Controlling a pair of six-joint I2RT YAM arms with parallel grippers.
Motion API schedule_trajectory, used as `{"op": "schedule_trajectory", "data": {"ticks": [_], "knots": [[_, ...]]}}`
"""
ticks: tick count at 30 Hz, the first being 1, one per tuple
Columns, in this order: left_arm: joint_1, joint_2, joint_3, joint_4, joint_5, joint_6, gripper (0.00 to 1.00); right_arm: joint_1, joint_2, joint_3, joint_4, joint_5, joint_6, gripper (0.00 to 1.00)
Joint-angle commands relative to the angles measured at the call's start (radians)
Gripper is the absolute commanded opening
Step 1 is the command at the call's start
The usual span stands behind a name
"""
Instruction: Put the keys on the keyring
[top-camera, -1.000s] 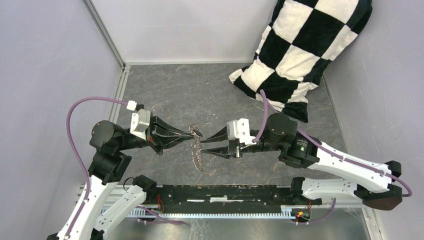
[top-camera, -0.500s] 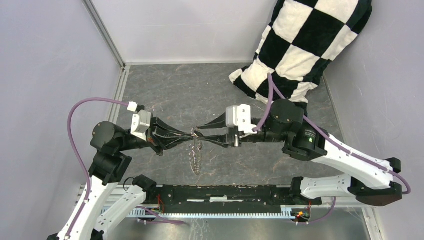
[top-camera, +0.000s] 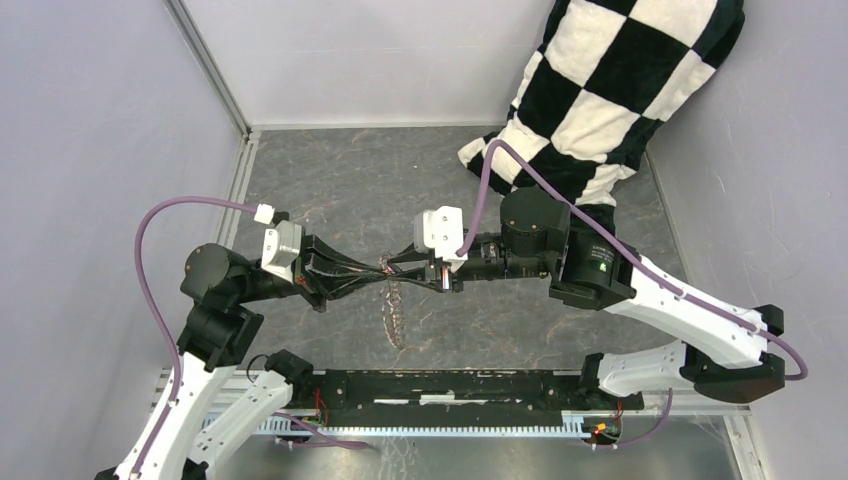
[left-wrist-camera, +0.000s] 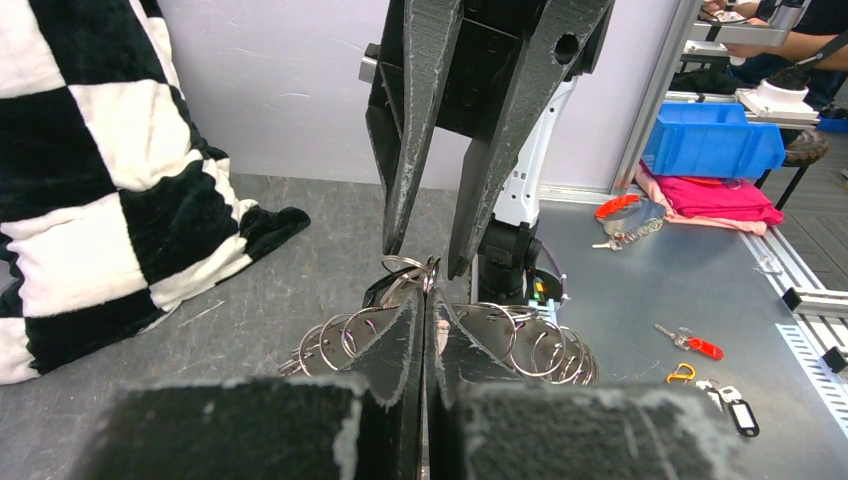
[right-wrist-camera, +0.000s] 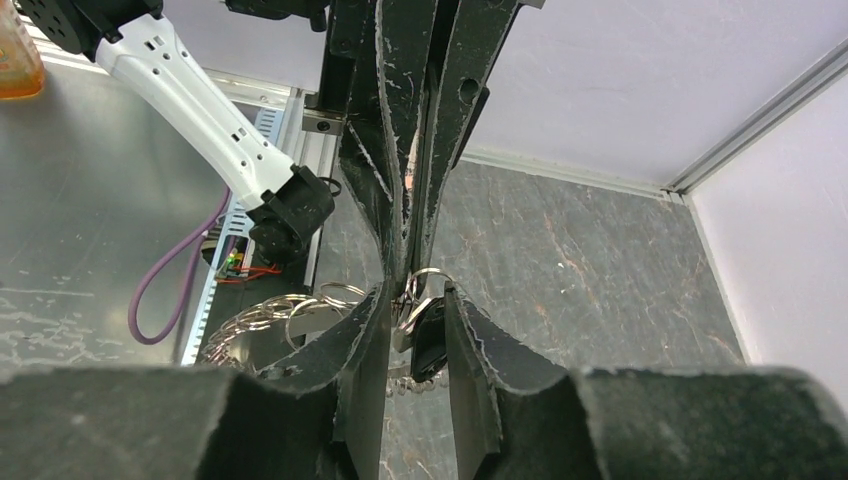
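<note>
While L gripper (top-camera: 376, 273) is clamped tight on the keyring (top-camera: 393, 312) top, R gripper (right-wrist-camera: 417, 296) sits part-open, fingers either side of a black-headed key (right-wrist-camera: 428, 342), not squeezing it.

The left arm (top-camera: 188, 398) and the right arm (top-camera: 690, 325) have white shells on the lower links and black round joint housings; a purple cable (top-camera: 137, 248) runs along each, and a pale grey camera block (top-camera: 437, 228) is fixed at each wrist. The left hand (left-wrist-camera: 423, 298) and the right hand (right-wrist-camera: 417, 295) each have two long black fingers, tapered to points, scuffed pale along the edges; a small green mark (top-camera: 603, 258) shows on the right arm's elbow housing.
</note>
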Motion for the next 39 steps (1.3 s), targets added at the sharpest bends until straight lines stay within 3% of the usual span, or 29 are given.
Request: {"op": "schedule_trajectory", "data": {"ticks": [1,6,19,22,25,32,34,39], "knots": [[-0.002,-0.01,0.008,0.06,-0.019,-0.031,0.02,-0.003,-0.001,0.051,-0.017,0.009,-0.011,0.31],[-0.002,-0.011,0.01,0.054,-0.022,-0.027,0.02,-0.003,0.004,0.054,-0.032,0.007,-0.019,0.25],[-0.002,-0.016,0.008,0.045,-0.016,-0.019,0.02,-0.003,0.028,0.071,-0.036,-0.015,-0.017,0.22],[-0.002,-0.018,0.006,0.033,-0.009,-0.011,0.02,-0.005,0.033,0.074,-0.037,-0.021,-0.021,0.15],[-0.002,-0.023,0.006,0.019,-0.004,0.007,0.02,-0.004,0.037,0.077,-0.049,-0.016,-0.022,0.01],[-0.002,-0.026,0.002,-0.015,-0.01,0.028,0.02,-0.005,0.023,0.072,-0.078,-0.004,-0.042,0.0],[-0.002,-0.03,0.006,-0.052,-0.009,0.053,0.07,-0.004,0.015,0.06,-0.079,-0.006,-0.047,0.01],[-0.002,-0.047,0.053,-0.2,-0.002,0.164,0.38,-0.005,0.01,0.04,-0.131,-0.02,-0.077,0.01]]}}
